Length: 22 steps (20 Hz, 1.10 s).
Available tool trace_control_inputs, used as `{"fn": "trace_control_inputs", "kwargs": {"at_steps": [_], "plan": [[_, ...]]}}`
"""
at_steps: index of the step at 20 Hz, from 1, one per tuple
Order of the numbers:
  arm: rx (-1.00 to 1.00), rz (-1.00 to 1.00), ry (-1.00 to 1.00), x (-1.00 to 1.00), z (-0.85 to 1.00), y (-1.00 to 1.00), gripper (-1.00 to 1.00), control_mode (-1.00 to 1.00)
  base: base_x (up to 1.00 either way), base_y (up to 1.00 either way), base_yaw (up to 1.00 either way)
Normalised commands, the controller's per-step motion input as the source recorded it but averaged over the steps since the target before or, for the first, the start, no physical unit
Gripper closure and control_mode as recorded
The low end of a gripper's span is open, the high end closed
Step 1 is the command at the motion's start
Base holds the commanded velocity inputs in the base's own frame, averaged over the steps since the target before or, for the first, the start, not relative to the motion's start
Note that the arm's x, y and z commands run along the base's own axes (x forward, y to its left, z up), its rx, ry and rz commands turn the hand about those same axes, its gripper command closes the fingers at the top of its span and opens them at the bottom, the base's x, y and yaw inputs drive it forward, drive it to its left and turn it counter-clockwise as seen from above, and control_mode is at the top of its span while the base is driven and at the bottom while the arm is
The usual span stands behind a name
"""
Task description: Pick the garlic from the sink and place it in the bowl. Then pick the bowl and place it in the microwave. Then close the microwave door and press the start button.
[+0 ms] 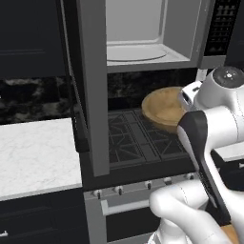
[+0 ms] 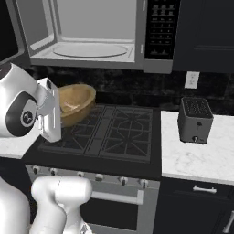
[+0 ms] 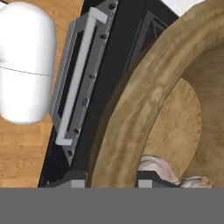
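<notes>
The tan wooden bowl (image 1: pixel 162 110) (image 2: pixel 78 99) hangs tilted above the stove, just under the microwave. My gripper (image 3: pixel 112 180) is shut on the bowl (image 3: pixel 131 113), one fingertip on each side of its rim. The pinkish-white garlic (image 3: pixel 158 169) lies inside the bowl near the fingertips. The microwave (image 1: pixel 143 53) (image 2: pixel 91 51) stands open with its pale interior bare. Its microwave door (image 1: pixel 93 86) swings out to the left, with the dark handle low on it. The black button panel (image 2: pixel 161 27) (image 1: pixel 224 26) is at the right. The sink is out of view.
Black stove grates (image 2: pixel 114 132) lie under the bowl, with knobs and an oven handle (image 3: pixel 76 78) in front. A dark toaster (image 2: pixel 195 119) stands on the marble counter (image 2: pixel 196 160) to the right. More marble counter (image 1: pixel 33 152) lies left of the stove.
</notes>
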Motion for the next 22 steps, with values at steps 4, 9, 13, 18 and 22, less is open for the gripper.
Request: {"fn": "trace_control_inputs", "kwargs": {"at_steps": [4,9,13,18,22], "plan": [[0.0,0.06,-0.16,0.68,1.0,0.12,1.0,-1.0,0.0,0.0,0.0],[0.06,0.05,-0.1,1.0,0.86,0.0,1.0,-1.0,0.0,0.0,0.0],[0.0,0.0,-0.17,1.0,0.55,0.0,1.0,-1.0,0.0,0.0,0.0],[0.0,0.0,-0.02,1.0,0.05,0.26,1.0,-1.0,0.0,0.0,0.0],[0.0,0.0,0.0,1.0,0.0,0.22,1.0,-1.0,0.0,0.0,0.0]]}}
